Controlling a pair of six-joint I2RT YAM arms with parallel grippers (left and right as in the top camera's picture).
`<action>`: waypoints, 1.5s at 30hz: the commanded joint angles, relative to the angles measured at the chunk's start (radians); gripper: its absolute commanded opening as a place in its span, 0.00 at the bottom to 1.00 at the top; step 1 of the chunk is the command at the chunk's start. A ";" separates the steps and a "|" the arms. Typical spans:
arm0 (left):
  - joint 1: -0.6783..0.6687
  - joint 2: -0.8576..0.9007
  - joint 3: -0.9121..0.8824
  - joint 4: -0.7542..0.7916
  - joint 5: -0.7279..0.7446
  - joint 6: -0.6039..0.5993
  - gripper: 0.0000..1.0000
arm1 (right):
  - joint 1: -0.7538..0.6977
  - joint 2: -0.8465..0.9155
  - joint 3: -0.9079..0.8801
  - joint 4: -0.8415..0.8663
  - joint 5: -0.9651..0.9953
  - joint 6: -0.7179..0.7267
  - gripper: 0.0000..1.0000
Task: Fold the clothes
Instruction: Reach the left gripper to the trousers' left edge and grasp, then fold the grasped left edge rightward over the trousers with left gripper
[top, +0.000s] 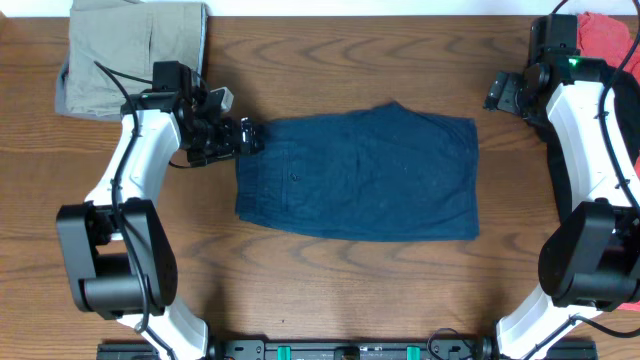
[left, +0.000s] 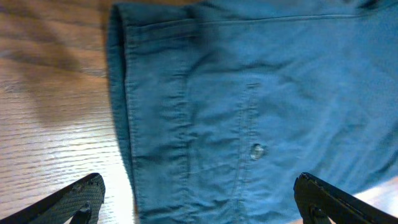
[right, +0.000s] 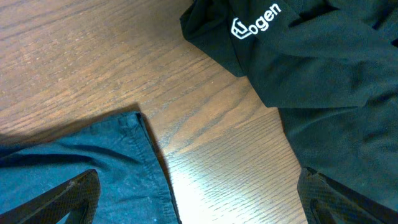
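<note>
**Fingers spread on both arms, nothing held**

Left fingers (left: 81, 196) stand wide apart at the bottom edge of my left wrist view, with nothing clamped between them. That left gripper (top: 250, 137) sits at the far left corner of the navy shorts (top: 370, 175), right at the waistband (left: 124, 112). I cannot tell whether it touches the cloth. A small button (left: 257, 150) shows on the fabric just ahead of it.

On my right wrist view the right gripper (right: 198, 186) is just as wide, and empty. It hangs over bare table (top: 330, 70), between a corner of the shorts and a black T-shirt (right: 323, 74) with a white logo (right: 256, 23). From overhead it is near the shorts' far right corner, but apart from it.

The shorts lie spread flat in the middle of the table, waistband to the left. A light grey garment lies folded at the far left corner. A red garment (top: 605, 35) lies at the far right corner, behind the right arm.
</note>
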 joint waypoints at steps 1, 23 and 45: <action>0.023 0.020 0.004 0.000 -0.035 0.018 0.98 | 0.000 0.006 0.005 0.001 0.011 0.014 0.99; 0.057 0.233 -0.010 -0.047 0.079 0.022 0.98 | 0.000 0.006 0.005 0.001 0.010 0.014 0.99; 0.006 0.334 -0.011 -0.106 0.079 0.050 0.41 | 0.000 0.006 0.005 0.001 0.011 0.014 0.99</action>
